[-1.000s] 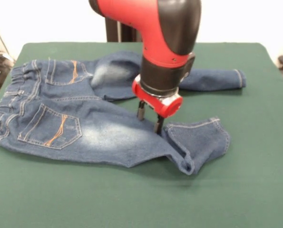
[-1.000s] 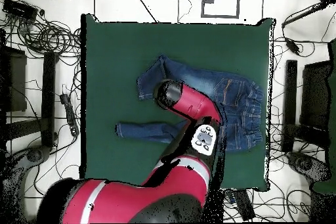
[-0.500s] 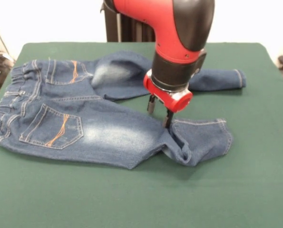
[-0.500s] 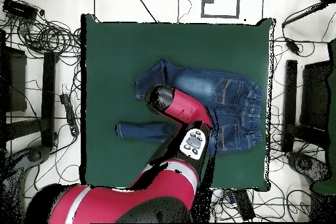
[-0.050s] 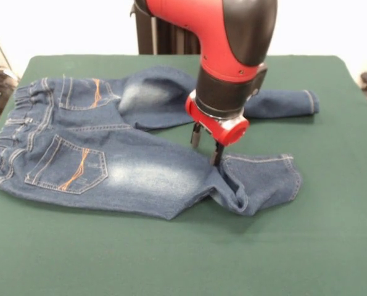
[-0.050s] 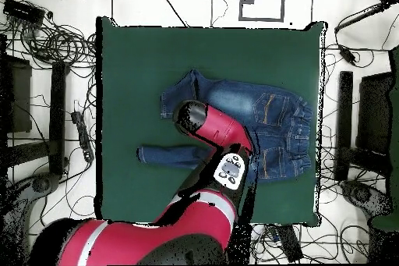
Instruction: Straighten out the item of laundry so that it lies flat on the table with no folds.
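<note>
The small blue denim jeans [image 5: 109, 154] lie back-pockets up on the green table [image 5: 171, 259], waistband at the front view's left. The far leg runs straight toward the right; the near leg ends in a doubled-over cuff [image 5: 257, 185]. The gripper [image 5: 206, 147] stands just at that fold, its two fingers apart, one tip touching the denim, gripping nothing visible. The red arm [image 6: 218, 134] covers this spot overhead.

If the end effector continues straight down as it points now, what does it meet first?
Most likely the jeans: the end effector points down at the folded lower leg, its tips seemingly already at the denim. The table lies beneath.
</note>
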You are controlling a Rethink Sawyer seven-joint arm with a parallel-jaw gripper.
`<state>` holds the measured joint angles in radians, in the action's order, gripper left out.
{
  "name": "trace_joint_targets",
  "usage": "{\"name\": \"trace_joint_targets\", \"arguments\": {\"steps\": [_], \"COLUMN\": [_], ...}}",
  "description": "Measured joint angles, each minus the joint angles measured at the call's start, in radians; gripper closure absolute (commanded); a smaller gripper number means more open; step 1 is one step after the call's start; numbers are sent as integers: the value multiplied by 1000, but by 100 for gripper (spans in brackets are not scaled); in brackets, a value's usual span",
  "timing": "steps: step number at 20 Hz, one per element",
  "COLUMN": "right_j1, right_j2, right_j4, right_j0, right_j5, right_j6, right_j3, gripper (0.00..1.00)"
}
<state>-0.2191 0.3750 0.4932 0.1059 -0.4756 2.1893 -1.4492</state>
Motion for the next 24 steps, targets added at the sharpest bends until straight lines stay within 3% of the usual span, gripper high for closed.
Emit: {"name": "trace_joint_targets", "arguments": {"steps": [24], "right_j1": [-95], "right_j2": [54], "right_j4": [-3], "right_j0": [42], "right_j5": [-14], "right_j6": [0], "right_j3": [-31], "gripper": [0]}}
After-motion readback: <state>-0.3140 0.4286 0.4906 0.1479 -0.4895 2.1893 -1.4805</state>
